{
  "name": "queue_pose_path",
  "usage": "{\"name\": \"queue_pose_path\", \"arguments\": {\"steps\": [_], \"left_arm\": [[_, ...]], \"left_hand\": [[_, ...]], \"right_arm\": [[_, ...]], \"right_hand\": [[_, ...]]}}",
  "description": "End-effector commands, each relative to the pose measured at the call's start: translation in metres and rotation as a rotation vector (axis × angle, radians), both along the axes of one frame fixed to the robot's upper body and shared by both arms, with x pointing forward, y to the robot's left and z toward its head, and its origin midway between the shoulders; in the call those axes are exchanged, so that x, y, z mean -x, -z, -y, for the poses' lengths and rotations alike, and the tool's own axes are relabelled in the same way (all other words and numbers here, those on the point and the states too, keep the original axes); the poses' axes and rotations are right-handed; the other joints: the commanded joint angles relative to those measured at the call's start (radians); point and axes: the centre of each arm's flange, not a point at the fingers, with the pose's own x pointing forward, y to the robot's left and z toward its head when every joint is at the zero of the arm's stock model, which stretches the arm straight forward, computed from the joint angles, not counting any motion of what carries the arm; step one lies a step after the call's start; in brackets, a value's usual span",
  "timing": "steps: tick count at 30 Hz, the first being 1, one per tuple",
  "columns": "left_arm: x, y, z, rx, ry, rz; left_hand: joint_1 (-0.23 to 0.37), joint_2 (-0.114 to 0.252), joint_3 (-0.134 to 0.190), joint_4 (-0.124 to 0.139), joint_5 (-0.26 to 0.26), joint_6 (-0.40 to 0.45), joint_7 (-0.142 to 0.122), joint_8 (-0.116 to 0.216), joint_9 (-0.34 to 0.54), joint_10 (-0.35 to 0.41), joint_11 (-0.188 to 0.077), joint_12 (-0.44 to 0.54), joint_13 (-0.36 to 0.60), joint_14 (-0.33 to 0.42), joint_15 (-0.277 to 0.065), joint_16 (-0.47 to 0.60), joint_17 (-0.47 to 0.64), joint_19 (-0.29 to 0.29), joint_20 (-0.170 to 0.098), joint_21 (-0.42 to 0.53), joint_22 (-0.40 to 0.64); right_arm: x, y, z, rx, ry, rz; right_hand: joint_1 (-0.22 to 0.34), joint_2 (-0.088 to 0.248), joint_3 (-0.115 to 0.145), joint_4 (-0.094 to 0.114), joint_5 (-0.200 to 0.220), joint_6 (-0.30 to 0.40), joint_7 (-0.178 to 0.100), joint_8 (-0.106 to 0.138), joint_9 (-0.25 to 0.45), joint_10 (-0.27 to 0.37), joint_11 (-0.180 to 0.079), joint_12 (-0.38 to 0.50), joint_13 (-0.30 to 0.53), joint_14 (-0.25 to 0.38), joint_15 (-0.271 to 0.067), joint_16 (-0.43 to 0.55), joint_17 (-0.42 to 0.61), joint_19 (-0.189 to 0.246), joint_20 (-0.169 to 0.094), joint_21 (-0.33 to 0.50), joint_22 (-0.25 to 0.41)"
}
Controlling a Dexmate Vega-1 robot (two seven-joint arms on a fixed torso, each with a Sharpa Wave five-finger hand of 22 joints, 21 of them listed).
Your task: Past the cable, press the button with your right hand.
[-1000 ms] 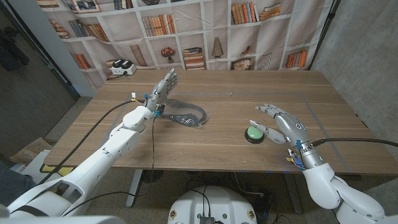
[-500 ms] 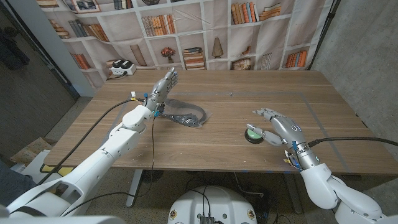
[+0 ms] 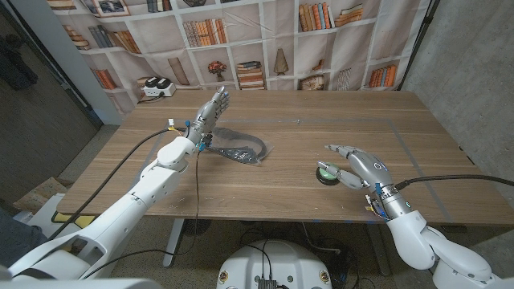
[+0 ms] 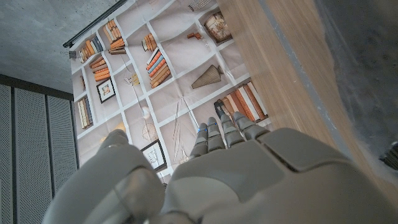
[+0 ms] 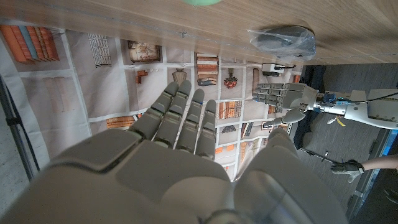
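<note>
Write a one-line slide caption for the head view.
Right hand open above the green button; left hand raised by the bagged cable.

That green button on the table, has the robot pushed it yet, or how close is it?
Not yet. The right hand is still well above the green button, fingers apart. The bagged cable lies by the raised left hand. The press itself remains.

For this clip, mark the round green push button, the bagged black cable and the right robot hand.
Round green push button [image 3: 326, 169], head view, on its green cap.
Bagged black cable in clear plastic [image 3: 241, 149], head view, on the coil's middle.
Right robot hand [image 3: 361, 165], head view, on the back of the hand.
</note>
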Motion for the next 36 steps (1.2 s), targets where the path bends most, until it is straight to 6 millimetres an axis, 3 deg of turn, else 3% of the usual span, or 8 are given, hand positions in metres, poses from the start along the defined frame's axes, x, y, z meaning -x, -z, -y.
{"name": "queue_pose_path", "arguments": {"steps": [1, 5, 12, 15, 28, 36], "left_arm": [[0.004, -0.002, 0.001, -0.01, 0.007, 0.005], [0.007, -0.006, 0.0, -0.018, 0.0, 0.012], [0.008, -0.008, 0.0, -0.009, 0.002, 0.028], [0.008, -0.008, 0.0, -0.007, 0.007, 0.026], [0.009, -0.01, 0.001, -0.009, 0.013, 0.034], [0.008, -0.01, 0.0, -0.016, 0.014, 0.029]], "left_hand": [[0.006, 0.007, -0.005, 0.001, -0.002, 0.001, -0.001, -0.002, 0.004, -0.001, -0.002, 0.002, 0.002, -0.006, -0.001, -0.001, 0.002, -0.009, -0.011, -0.003, 0.005], [0.006, 0.007, -0.006, 0.001, -0.003, 0.002, 0.0, -0.002, 0.004, -0.002, -0.003, 0.001, 0.002, -0.008, -0.001, -0.001, 0.002, -0.009, -0.012, -0.003, 0.005], [0.006, 0.008, -0.007, 0.001, -0.003, 0.002, -0.002, -0.002, 0.004, -0.002, -0.003, 0.001, 0.002, -0.01, -0.003, -0.001, 0.002, -0.01, -0.012, -0.004, 0.005], [0.007, 0.008, -0.008, 0.001, -0.004, 0.002, -0.002, -0.002, 0.004, -0.004, -0.003, 0.001, 0.002, -0.009, -0.003, -0.001, 0.002, -0.01, -0.012, -0.004, 0.005], [0.008, 0.01, -0.009, 0.001, -0.005, 0.001, -0.003, -0.003, 0.004, -0.003, -0.005, 0.001, 0.002, -0.01, -0.003, 0.0, 0.002, -0.01, -0.012, -0.004, 0.006], [0.009, 0.012, -0.011, 0.001, -0.006, 0.001, -0.002, -0.003, 0.004, -0.003, -0.007, 0.001, 0.002, -0.011, -0.004, 0.0, 0.002, -0.01, -0.013, -0.004, 0.006]], "right_arm": [[-0.006, 0.006, 0.0, 0.026, 0.014, -0.027], [-0.007, 0.008, -0.002, 0.035, 0.02, -0.034], [-0.012, 0.012, -0.003, 0.037, 0.016, -0.053], [-0.014, 0.014, -0.003, 0.031, 0.014, -0.063], [-0.022, 0.026, -0.003, 0.05, 0.046, -0.087], [-0.024, 0.028, -0.006, 0.081, 0.072, -0.095]], "right_hand": [[0.011, 0.011, 0.008, -0.009, -0.004, 0.034, 0.005, 0.009, 0.003, 0.046, 0.005, 0.012, 0.005, -0.042, -0.057, -0.03, 0.002, 0.012, -0.05, -0.008, 0.004], [0.013, 0.011, 0.009, -0.012, -0.007, 0.048, 0.015, 0.012, 0.003, 0.059, 0.011, 0.015, 0.005, -0.053, -0.053, -0.039, 0.001, 0.007, -0.055, -0.014, 0.004], [0.013, 0.012, 0.009, -0.013, -0.008, 0.046, 0.007, 0.009, 0.003, 0.062, 0.008, 0.013, 0.005, -0.049, -0.055, -0.04, 0.001, 0.007, -0.055, -0.017, 0.004], [0.013, 0.016, 0.01, -0.014, -0.01, 0.047, 0.005, 0.007, 0.003, 0.074, -0.002, 0.015, 0.006, -0.018, -0.067, -0.031, 0.002, 0.014, -0.057, -0.019, 0.005], [0.021, 0.025, 0.016, -0.019, -0.012, 0.067, 0.005, 0.012, 0.003, 0.086, 0.005, 0.014, 0.006, -0.027, -0.064, -0.041, 0.002, 0.017, -0.058, -0.024, 0.005], [0.024, 0.027, 0.018, -0.022, -0.015, 0.09, 0.0, 0.016, 0.003, 0.104, -0.016, 0.017, 0.006, -0.03, -0.065, -0.047, 0.001, 0.021, -0.059, -0.028, 0.006]]}}
